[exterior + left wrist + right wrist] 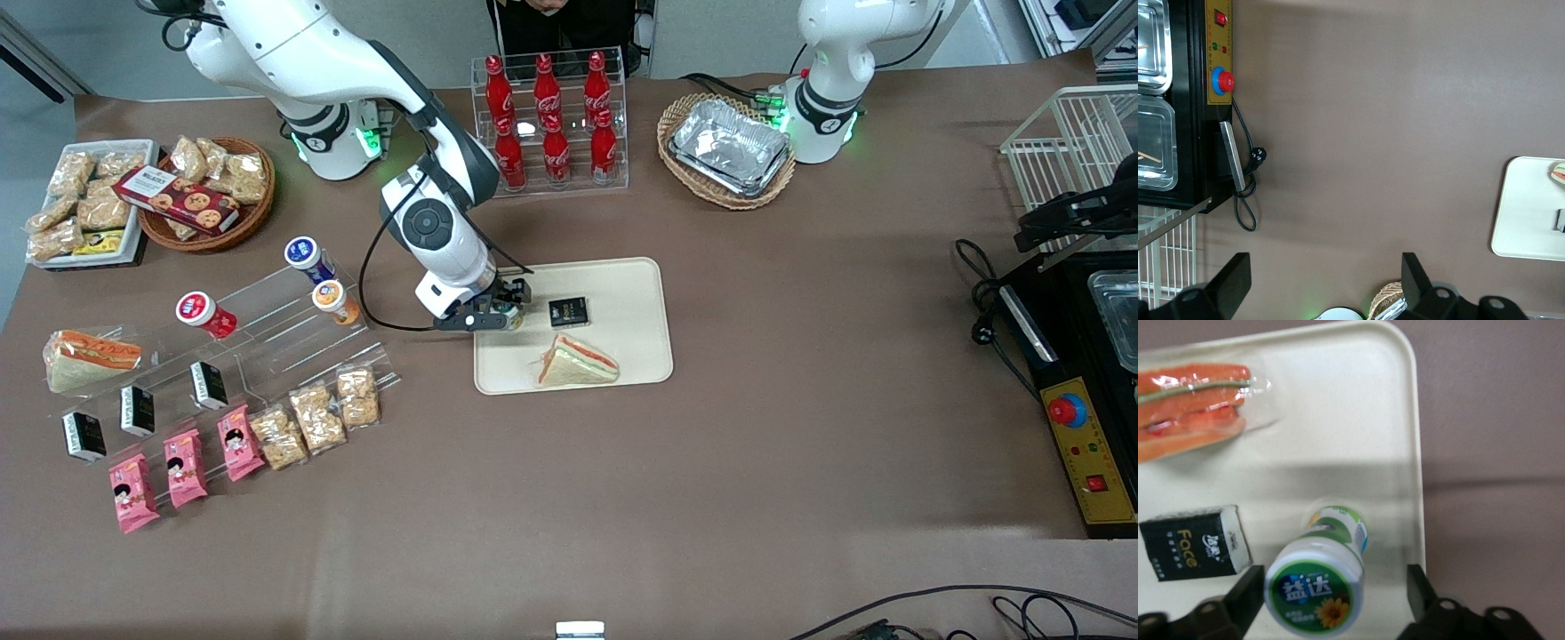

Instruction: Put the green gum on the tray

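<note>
The green gum [1315, 587], a small bottle with a green-ringed white lid, stands on the cream tray [1338, 420] near its rim. My gripper [1335, 597] is opening well above it. In the front view the gripper [498, 315] hovers over the end of the tray [622, 284] toward the working arm, and the gum [509, 314] barely shows between the fingers.
On the tray lie a wrapped sandwich [576, 363] and a small black box [568, 310]. A clear rack with red-lidded [203, 313], blue-lidded [307, 255] and orange-lidded [333, 300] bottles stands toward the working arm's end. A cola bottle rack [549, 116] stands farther from the camera.
</note>
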